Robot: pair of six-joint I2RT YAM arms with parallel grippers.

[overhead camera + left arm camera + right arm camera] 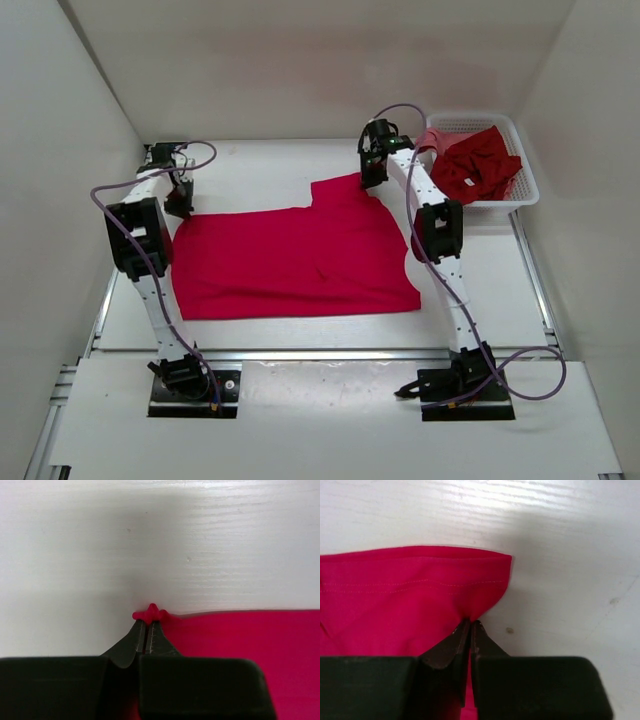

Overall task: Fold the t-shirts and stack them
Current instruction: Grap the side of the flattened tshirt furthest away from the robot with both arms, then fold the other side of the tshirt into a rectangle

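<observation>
T-shirt (300, 262) flat, L hand (148, 623), R hand (470, 624) gripping

No readable text, label, brand or number shows anywhere.

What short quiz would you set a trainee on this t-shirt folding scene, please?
1. True or false: the left pincer and the right pincer are each shut on an edge of the spread t-shirt.
2. Where does the white basket stand on the table? A: near left. B: far right. C: centre.
3. What lies in that basket?
Key: 1 true. 2 B. 3 crumpled dark red cloth.
</observation>
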